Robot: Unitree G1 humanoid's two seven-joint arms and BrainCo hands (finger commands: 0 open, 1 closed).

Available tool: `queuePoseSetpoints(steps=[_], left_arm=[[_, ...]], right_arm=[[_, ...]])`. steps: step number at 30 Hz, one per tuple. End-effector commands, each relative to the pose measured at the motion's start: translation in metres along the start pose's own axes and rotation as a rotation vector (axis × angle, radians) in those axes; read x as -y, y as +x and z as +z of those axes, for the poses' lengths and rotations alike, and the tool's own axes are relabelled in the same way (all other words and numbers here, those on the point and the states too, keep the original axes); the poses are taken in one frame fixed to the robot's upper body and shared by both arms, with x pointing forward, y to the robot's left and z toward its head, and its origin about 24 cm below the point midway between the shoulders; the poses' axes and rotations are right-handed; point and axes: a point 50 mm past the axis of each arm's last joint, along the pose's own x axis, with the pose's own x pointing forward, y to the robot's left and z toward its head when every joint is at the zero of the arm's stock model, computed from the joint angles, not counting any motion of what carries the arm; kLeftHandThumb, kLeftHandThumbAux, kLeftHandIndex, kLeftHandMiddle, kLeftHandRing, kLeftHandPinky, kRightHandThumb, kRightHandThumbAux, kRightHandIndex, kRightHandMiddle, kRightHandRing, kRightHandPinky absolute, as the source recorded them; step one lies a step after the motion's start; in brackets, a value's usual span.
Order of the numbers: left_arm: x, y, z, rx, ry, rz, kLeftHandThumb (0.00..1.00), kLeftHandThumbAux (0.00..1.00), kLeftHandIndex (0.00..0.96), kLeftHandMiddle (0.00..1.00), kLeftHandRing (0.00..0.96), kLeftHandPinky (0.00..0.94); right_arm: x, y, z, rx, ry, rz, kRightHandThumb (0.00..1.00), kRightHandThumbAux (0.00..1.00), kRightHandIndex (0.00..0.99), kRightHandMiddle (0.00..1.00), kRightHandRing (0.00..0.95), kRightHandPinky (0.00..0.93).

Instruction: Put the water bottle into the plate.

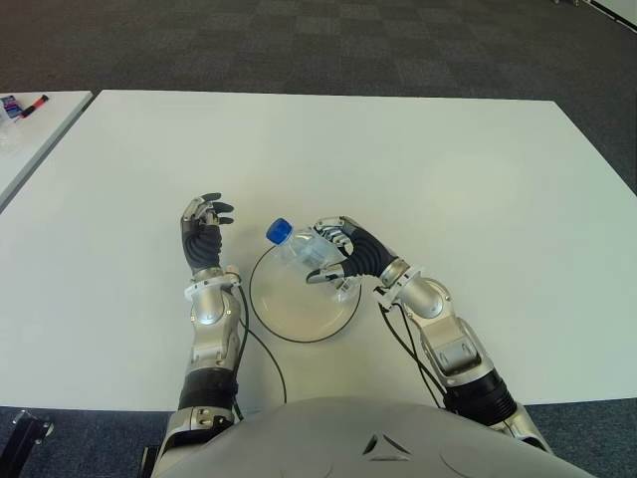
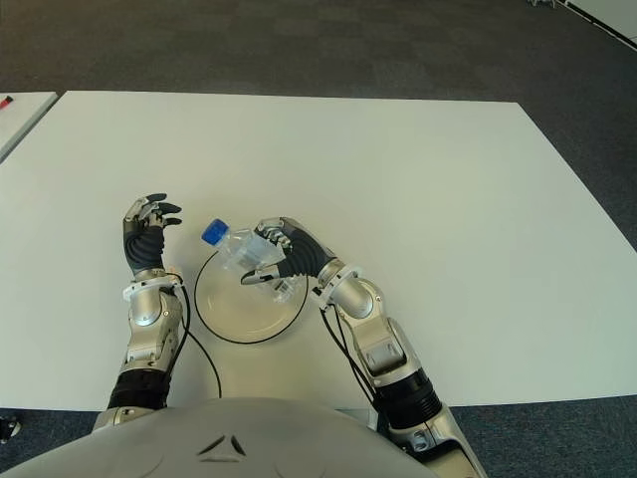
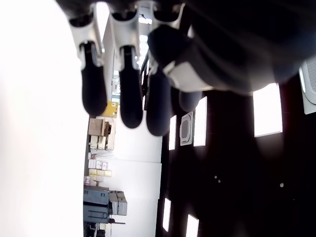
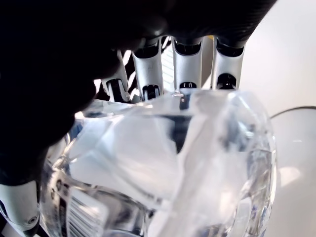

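Currently gripped in the right hand (image 1: 338,261): a clear water bottle (image 1: 304,249) with a blue cap, tilted on its side over the far rim of the plate (image 1: 289,317), near the table's (image 1: 448,169) front edge, middle. Best lowered slowly until resting flat inside the rim, then fingers loosened gently to prevent rolling. Left hand (image 1: 204,231) raised just left of the plate, fingers loosely curled, holding nothing.
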Motion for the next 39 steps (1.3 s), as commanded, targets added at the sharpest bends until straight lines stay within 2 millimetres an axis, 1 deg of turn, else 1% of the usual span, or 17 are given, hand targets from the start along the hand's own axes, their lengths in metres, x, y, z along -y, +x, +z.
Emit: queuePoseSetpoints(steps=[1, 18, 27, 39], left_arm=[[0.0059, -0.0024, -0.0052, -0.032, -0.022, 0.024, 0.945, 0.655, 0.392, 0.530, 0.469, 0.485], [0.0078, -0.0024, -0.0042, -0.033, -0.026, 0.030, 0.945, 0.655, 0.392, 0.530, 0.469, 0.491], [0.0092, -0.0030, -0.0036, -0.029, -0.032, 0.029, 0.947, 0.653, 0.395, 0.534, 0.471, 0.497], [0.0106, -0.0036, -0.0033, -0.026, -0.038, 0.026, 0.947, 0.652, 0.397, 0.540, 0.475, 0.508]], right_arm=[[-0.0025, 0.0009, 0.0047, 0.020, -0.023, 0.019, 0.859, 0.673, 0.409, 0.541, 0.887, 0.872], [-0.0072, 0.0001, 0.0001, -0.028, -0.045, 0.069, 0.859, 0.673, 0.410, 0.541, 0.891, 0.873], [-0.0063, -0.0019, -0.0019, -0.046, -0.043, 0.069, 0.859, 0.674, 0.407, 0.540, 0.880, 0.864], [-0.0066, -0.0037, -0.0037, -0.044, -0.059, 0.056, 0.858, 0.674, 0.407, 0.538, 0.889, 0.868]])
